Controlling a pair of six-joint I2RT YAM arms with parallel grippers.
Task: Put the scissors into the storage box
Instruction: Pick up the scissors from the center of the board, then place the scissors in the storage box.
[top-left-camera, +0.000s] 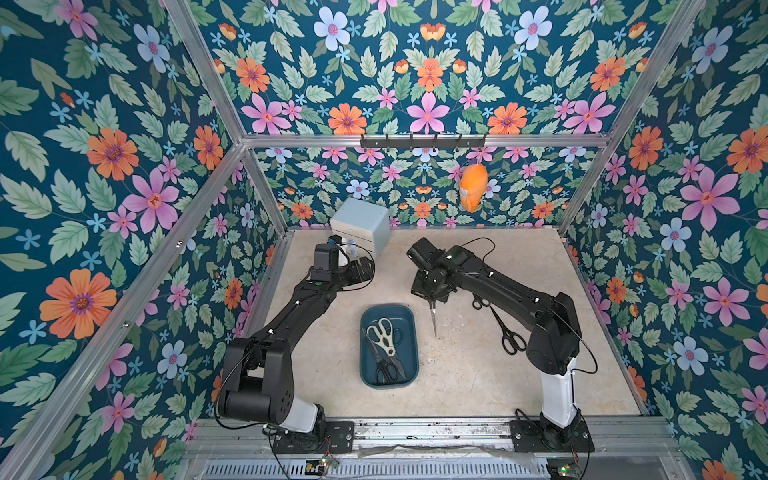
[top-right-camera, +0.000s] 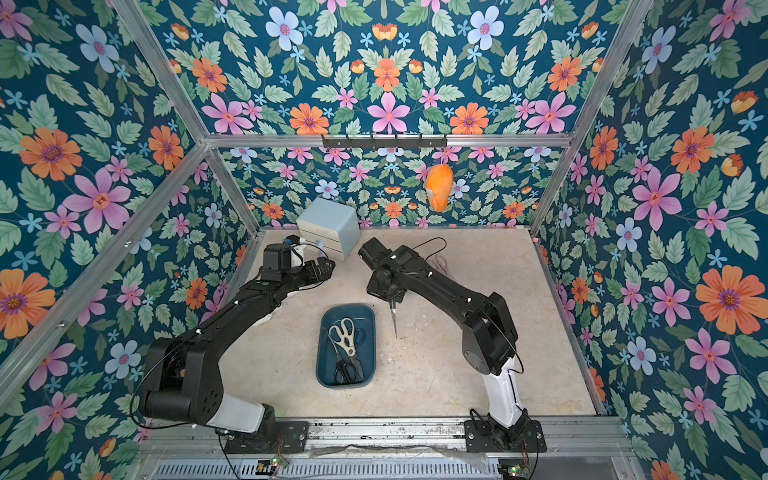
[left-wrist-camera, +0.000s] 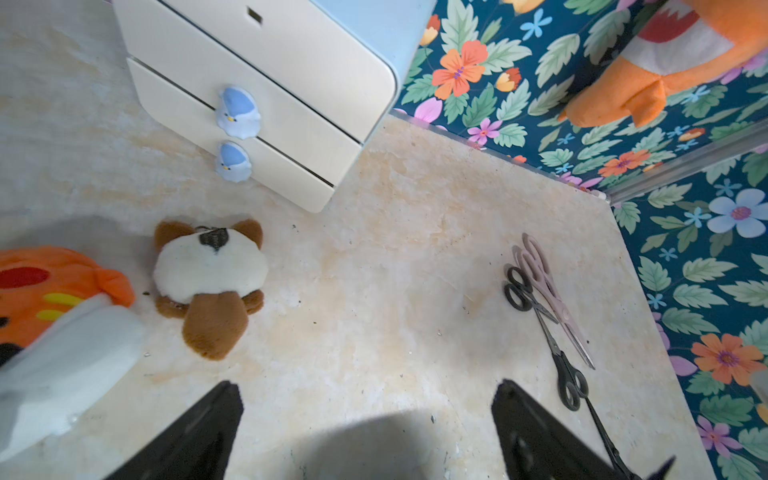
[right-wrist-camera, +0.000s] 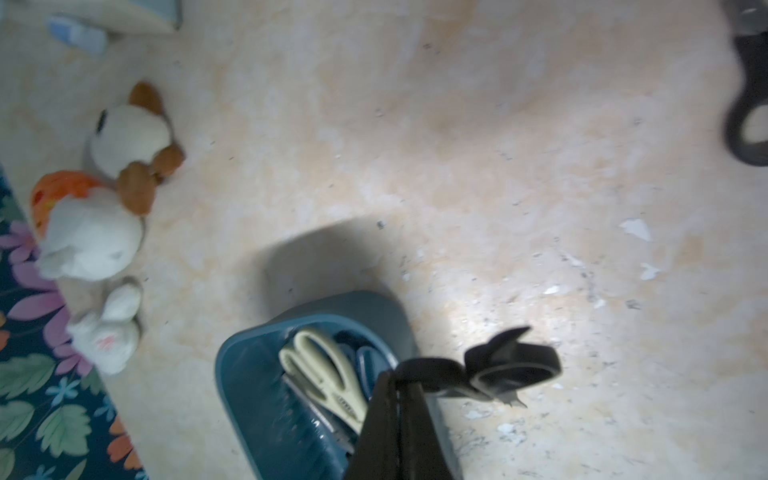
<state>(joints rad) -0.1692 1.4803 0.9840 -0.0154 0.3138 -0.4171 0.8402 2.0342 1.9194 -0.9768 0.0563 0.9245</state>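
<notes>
The right jaws are clenched on the handle of one pair of scissors (top-left-camera: 433, 319), blades pointing down just beside the storage box (top-left-camera: 386, 308), probably to pass over its rim. The left jaws stand released and empty, well aside.

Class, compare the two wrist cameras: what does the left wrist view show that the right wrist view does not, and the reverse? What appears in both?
Only the left wrist view: the pink scissors lying on the table, and the left pincer, open and empty. Only the right wrist view: the storage box holding the cream-handled scissors, and the right pincer shut on black-handled scissors. Both: the brown-and-white plush toy and the table.
</notes>
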